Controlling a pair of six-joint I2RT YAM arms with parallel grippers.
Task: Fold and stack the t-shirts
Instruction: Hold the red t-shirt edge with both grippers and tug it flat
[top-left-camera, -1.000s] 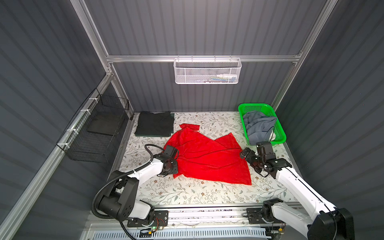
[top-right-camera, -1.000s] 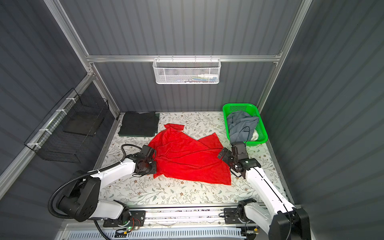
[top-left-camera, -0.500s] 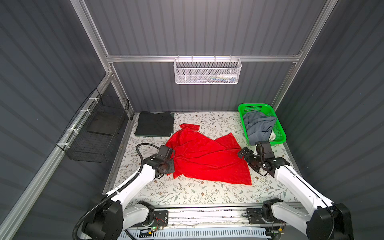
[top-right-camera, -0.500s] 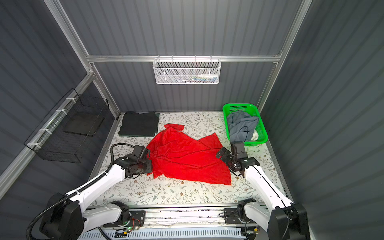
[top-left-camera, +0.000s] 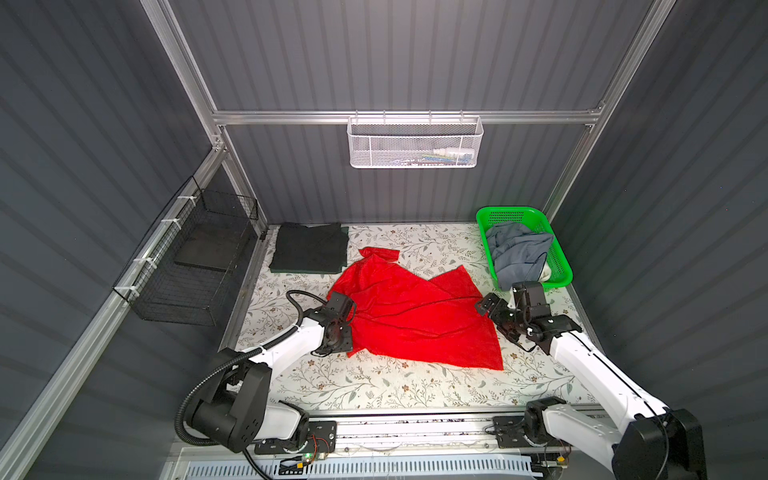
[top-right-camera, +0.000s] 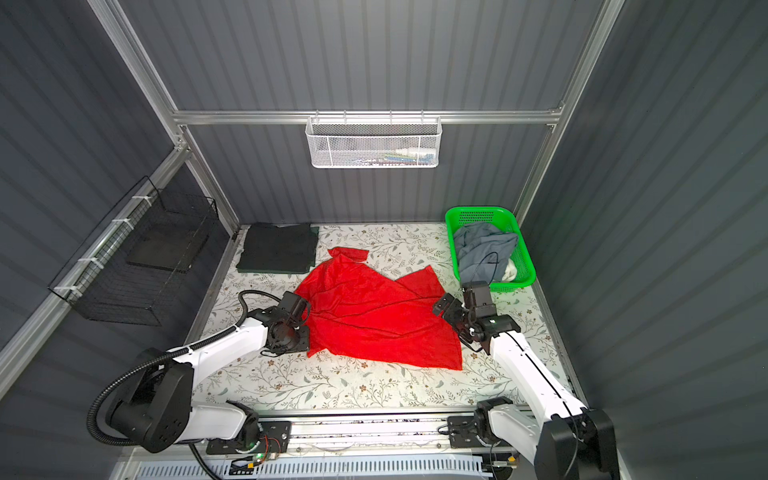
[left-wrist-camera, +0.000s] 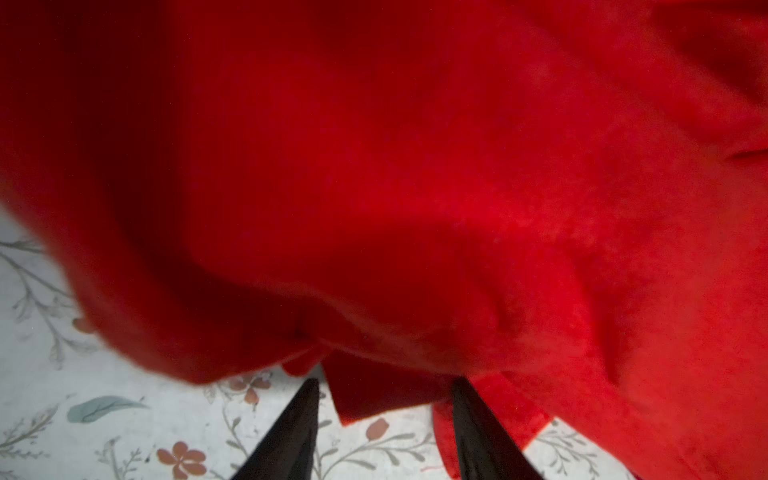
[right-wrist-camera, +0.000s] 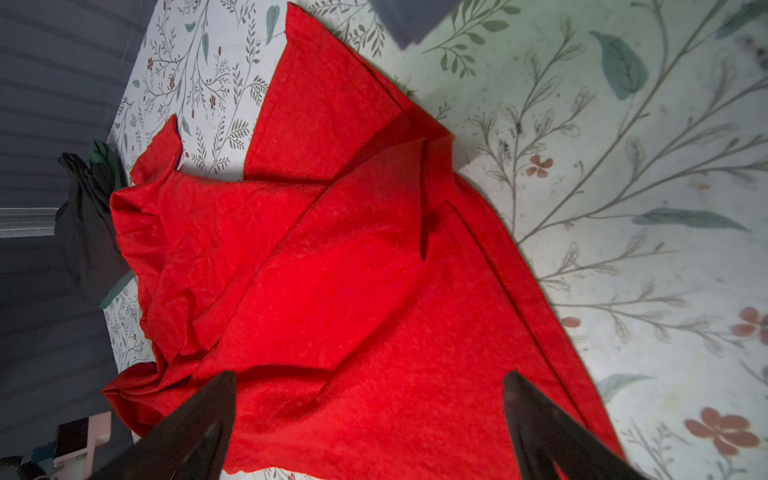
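Though crumpled, slate grey-blue t-shirt in green plastic basket

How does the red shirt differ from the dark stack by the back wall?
The red shirt is bright, the dark stack near black. The red shirt lies spread and rumpled mid-table; the dark stack is folded flat in the far left corner. Both rest on the table.

No text, label, brand, number or sign can be read in any view. The small items inside the white wire mesh basket on the back wall are too small to show any print.
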